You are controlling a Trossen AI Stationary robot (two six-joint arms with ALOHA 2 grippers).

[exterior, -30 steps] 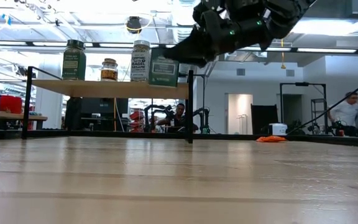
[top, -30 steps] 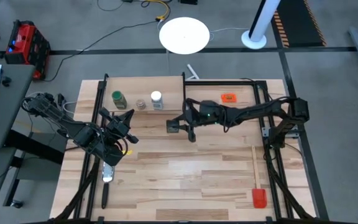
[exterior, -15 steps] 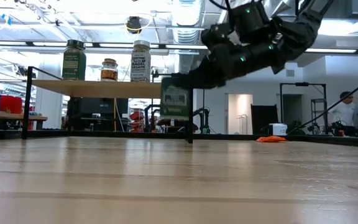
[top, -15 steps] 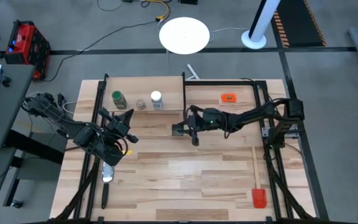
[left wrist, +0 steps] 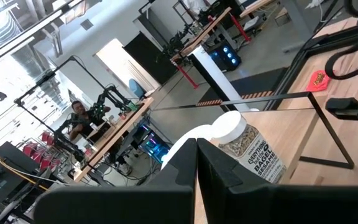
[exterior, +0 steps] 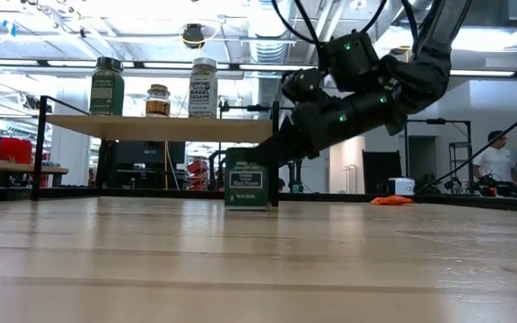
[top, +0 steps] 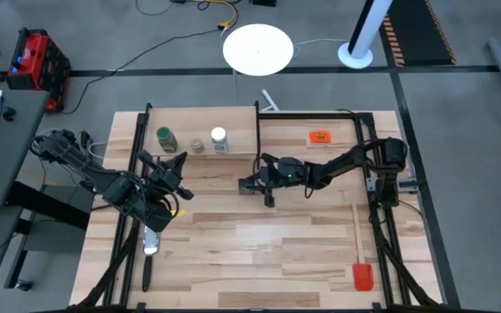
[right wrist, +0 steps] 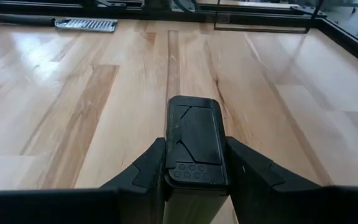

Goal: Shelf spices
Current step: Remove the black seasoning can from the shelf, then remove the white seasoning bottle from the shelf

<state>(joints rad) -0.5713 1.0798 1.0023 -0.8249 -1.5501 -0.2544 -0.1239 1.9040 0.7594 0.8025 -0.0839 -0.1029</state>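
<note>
The black cube-like tin (exterior: 246,186) stands on the table just in front of the shelf's right post, in my right gripper (top: 257,182), which is shut on it. The shelf (top: 233,122) is a light-wood plank in a thin black frame at the table's far left. On it stand the green-lidded jar (top: 165,137), the brownish jar (top: 197,146) and the clear jar with white lid (top: 219,138). My left gripper (top: 173,170) waits shut, near the shelf's front on the left side. My right gripper pinches the tin between its two fingers (right wrist: 145,171), one on each side wall just below the black top (right wrist: 194,134). It reaches in from the table's right, slanting down. The tin is upright, and its bottom (exterior: 246,206) looks set on the table.
An orange tag (top: 320,136) lies at the far right. A red-headed spatula (top: 359,252) lies along the right side. A silvery tool (top: 150,240) lies near the left edge. The black frame rails (top: 381,217) border the table. Bare wood stretches across the middle and near side.
My right gripper has come down from shelf-top height to the table and a little toward the near edge, carrying the tin. The tin, lifted level with the shelf plank a second ago, now sits low at the table in front of the shelf's right post.
</note>
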